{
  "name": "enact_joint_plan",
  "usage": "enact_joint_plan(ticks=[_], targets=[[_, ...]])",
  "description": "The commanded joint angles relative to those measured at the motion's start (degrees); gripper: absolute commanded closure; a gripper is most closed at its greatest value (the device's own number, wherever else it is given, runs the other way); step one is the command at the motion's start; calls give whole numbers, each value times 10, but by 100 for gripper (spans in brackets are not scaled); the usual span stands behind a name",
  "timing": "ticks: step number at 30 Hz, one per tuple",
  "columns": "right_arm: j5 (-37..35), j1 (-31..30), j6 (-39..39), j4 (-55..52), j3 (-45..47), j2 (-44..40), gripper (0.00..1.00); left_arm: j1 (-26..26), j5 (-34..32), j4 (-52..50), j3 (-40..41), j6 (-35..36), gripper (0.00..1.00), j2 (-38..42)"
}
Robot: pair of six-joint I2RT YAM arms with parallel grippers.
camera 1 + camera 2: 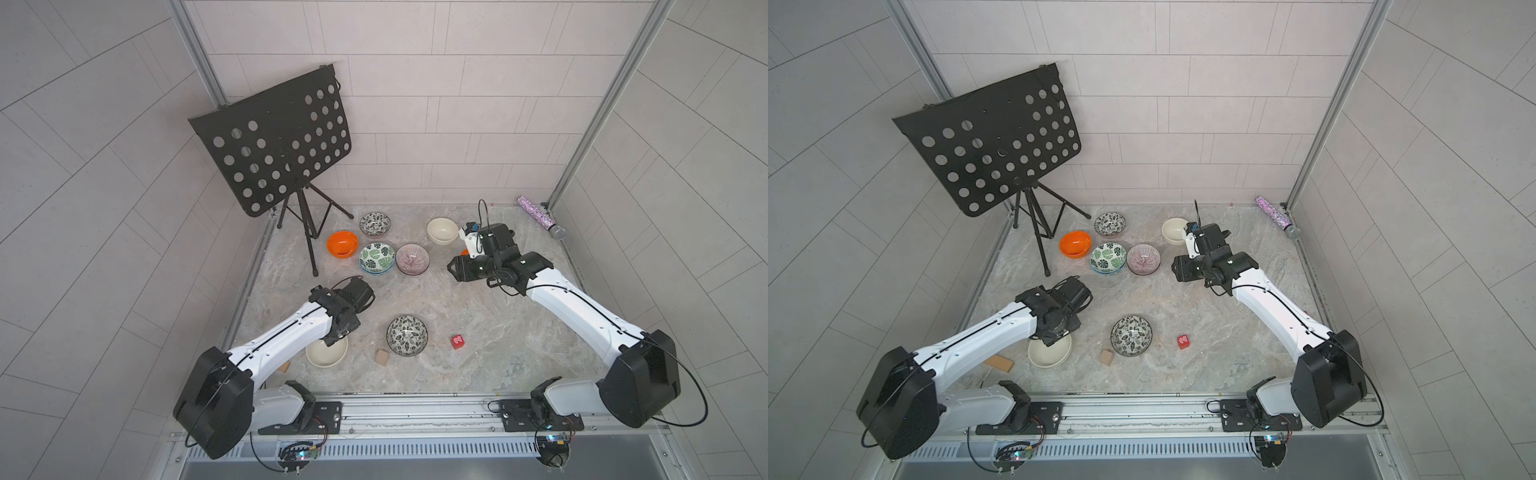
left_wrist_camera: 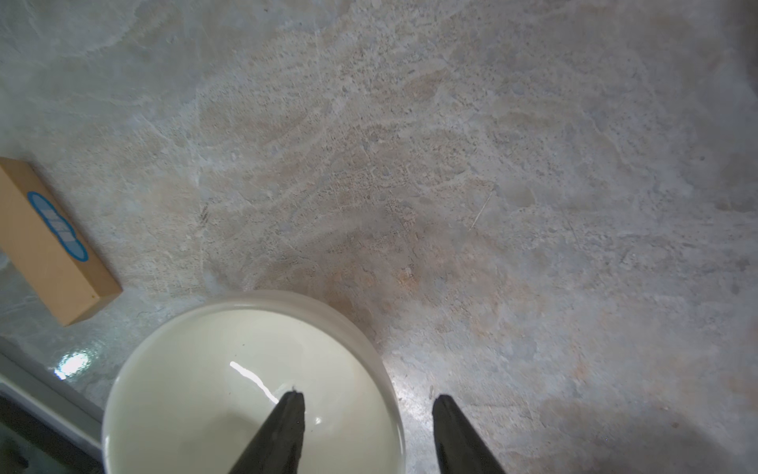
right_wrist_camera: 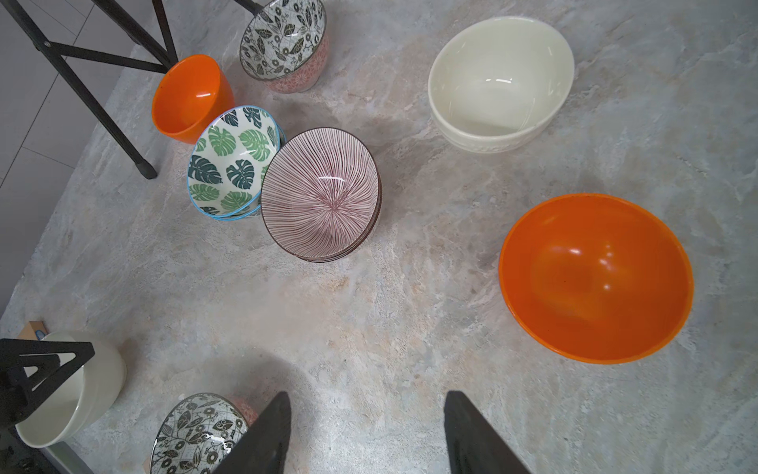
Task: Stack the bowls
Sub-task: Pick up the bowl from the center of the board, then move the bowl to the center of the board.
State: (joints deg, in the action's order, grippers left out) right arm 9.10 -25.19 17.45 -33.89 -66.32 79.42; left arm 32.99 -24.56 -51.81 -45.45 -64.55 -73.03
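**Pinch the near cream bowl by its rim**

The left tool (image 2: 368, 397) straddles the wall of the cream bowl (image 2: 197, 394) at the near left of the tabletop (image 2: 410, 143), jaws apart and not yet gripping; close squarely on the rim and lift level; its twin (image 1: 442, 230) sits far right; the right tool (image 3: 367, 395) hangs wide and empty.

- left arm (image 1: 282, 332): reaches forward from near-edge base, forearm angled inward, wrist bent down.
- left gripper (image 2: 369, 410): points almost straight down, low; jaws apart, clear gap between fingers (image 2: 287, 431).
- right arm (image 1: 569, 303): stretched farther toward back, wrist turned inward toward other arm's side.
- right gripper (image 3: 365, 410): held higher than left one, tilted downward; jaws apart, wide gap.
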Motion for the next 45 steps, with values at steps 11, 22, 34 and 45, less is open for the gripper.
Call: enact_joint_plan(ticks=[11, 22, 34, 45], targets=[[-18, 87, 39, 5, -127, 115, 38, -11, 66, 40, 29, 19, 87, -46], [-42, 152, 35, -77, -417, 412, 40, -12, 70, 37, -8, 57, 100, -37], [2, 149, 27, -113, -561, 547, 52, -11, 28, -2, -137, 141, 100, -41], [7, 147, 27, -137, -599, 590, 72, -11, 4, -12, -179, 179, 100, -28]])
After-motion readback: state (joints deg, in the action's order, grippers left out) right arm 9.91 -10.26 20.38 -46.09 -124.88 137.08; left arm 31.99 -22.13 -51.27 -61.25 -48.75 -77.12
